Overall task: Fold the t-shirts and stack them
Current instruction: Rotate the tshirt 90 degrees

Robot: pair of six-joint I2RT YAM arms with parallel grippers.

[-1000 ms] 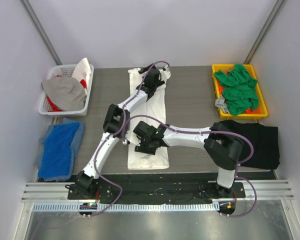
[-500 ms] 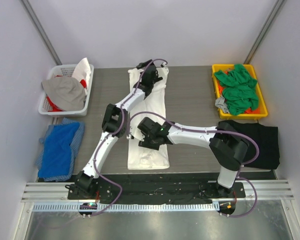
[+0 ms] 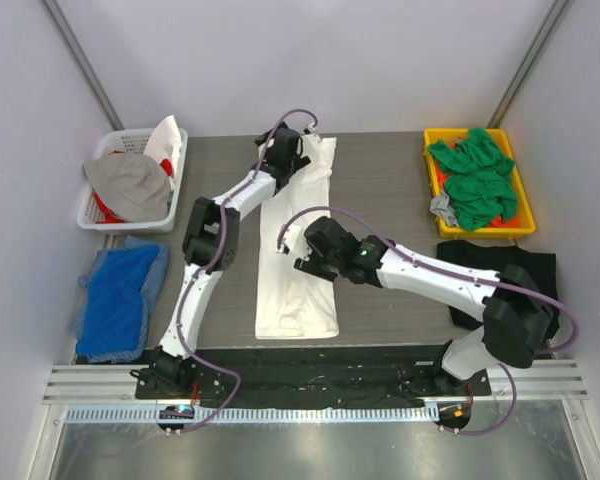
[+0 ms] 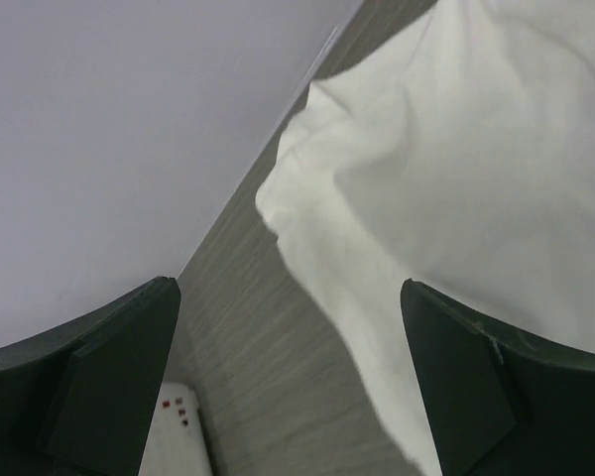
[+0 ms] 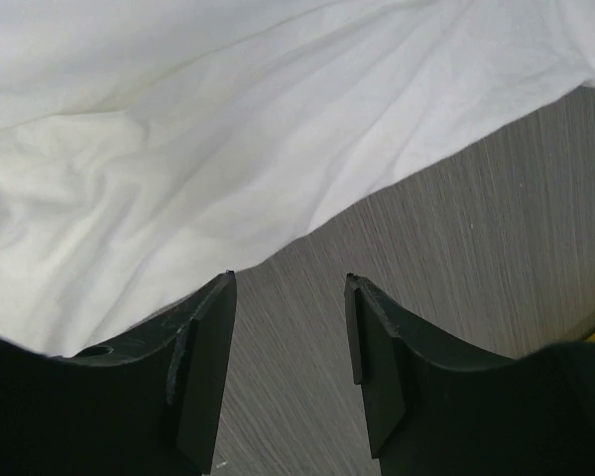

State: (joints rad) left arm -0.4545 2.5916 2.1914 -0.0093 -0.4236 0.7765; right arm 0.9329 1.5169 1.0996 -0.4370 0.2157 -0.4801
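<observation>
**Both arms shift off the strip's middle to its edges, nothing gripped yet**

The white t-shirt (image 3: 298,290) lies flat on the table (image 3: 380,200) as one long narrow strip, already folded lengthwise, running from far end to near end.

What changes: the left gripper (image 3: 283,150) slides from the far end's middle out to the far-left corner of the white t-shirt. The right gripper (image 3: 308,255) comes off the strip's lower middle and now sits at its right edge, about halfway along, with the gripper raised higher. The shirt itself looks unmoved. We read this as both arms lining up on edges for the next crosswise fold, so the fold is only part done.

Left wrist view: the left gripper (image 4: 288,288) has its jaws spread wide and empty, and the corner of the white t-shirt (image 4: 476,178) is just beyond and between the tips, not touched.

Right wrist view: the right gripper (image 5: 289,280) has its jaws partly apart and empty, with bare table between them. The edge of the white t-shirt (image 5: 228,129) is just past the fingertips, close but apart.

Other shirts wait well right of the white t-shirt: the green t-shirts (image 3: 475,180) are heaped in a yellow tray (image 3: 450,132), and a black t-shirt (image 3: 525,285) lies flat nearer the bases. No stack has been started on the white one.
</observation>
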